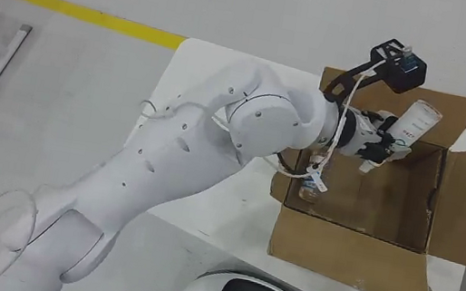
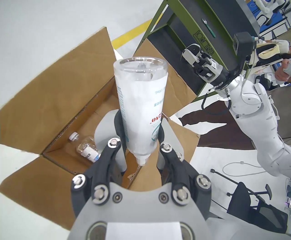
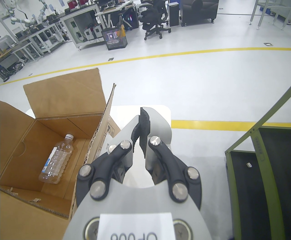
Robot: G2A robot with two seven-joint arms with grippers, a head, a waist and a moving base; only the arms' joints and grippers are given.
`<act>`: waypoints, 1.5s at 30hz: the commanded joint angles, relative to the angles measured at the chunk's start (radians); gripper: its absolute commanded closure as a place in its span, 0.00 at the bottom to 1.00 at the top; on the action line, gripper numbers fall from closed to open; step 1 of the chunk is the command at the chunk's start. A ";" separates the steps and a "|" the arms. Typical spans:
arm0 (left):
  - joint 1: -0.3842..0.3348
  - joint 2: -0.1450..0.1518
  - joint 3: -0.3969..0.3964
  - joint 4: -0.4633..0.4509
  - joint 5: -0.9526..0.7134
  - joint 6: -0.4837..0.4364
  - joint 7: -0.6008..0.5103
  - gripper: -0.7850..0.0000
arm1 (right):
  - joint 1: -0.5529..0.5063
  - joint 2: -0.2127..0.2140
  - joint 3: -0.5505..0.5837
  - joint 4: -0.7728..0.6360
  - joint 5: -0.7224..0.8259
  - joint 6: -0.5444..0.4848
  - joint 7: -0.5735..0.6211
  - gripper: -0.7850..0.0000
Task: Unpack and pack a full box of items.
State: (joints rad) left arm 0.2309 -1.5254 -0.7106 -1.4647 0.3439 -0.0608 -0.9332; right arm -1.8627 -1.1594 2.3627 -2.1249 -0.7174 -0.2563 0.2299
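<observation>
Pale workshop floor (image 3: 204, 79) with a yellow line surrounds a white table (image 1: 194, 71). A green rack (image 3: 261, 170) stands just beside the right gripper (image 3: 140, 129). On the table stands the cardboard box (image 1: 354, 252), with its flaps folded outward.

The right gripper's pads are pressed together on nothing. It is held to one side of the box, well apart from the left gripper (image 2: 140, 129). The left gripper is clamped on the large bottle (image 2: 141, 91) and hangs above the box, near one wall.

Step in hand, by judgement: transfer of the large bottle across the box opening. Whether it is going in or coming out cannot be determined.
- If packing: lower the bottle onto the bare box floor below the fingertips, clear of the flaps, then release.
- If unpacking: raise it clear of the rim and carry it to a bare part of the table.

The large bottle is clear plastic with a white printed label round the body. It is gripped at the shoulder and points away from the wrist, base outermost. The rounded wall probably offers the pads little purchase.

Below and beyond the left fingertips, a small bottle (image 2: 87, 148) lies on its side on the box floor. It is clear and white-capped, with a blue-and-white label.

The large bottle's cap (image 2: 141, 160) sits on the wrist side of the pads, toward the palm.
</observation>
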 commanded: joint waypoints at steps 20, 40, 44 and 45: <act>-0.113 -0.153 0.226 0.378 -0.113 0.029 0.032 1.00 | -0.007 -0.013 -0.009 -0.008 -0.013 0.006 -0.022 1.00; -0.137 -0.244 0.272 0.602 -0.156 0.053 0.013 1.00 | 0.010 -0.019 -0.027 0.000 -0.041 0.003 -0.011 1.00; -0.137 -0.244 0.272 0.602 -0.156 0.053 0.013 1.00 | 0.013 -0.020 -0.028 0.002 -0.040 0.000 -0.007 1.00; -0.137 -0.244 0.272 0.602 -0.156 0.053 0.013 1.00 | 0.014 -0.020 -0.029 0.003 -0.040 0.000 -0.006 1.00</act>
State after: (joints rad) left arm 0.0940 -1.7698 -0.4388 -0.8626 0.1874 -0.0081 -0.9206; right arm -1.8493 -1.1790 2.3340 -2.1230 -0.7571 -0.2561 0.2228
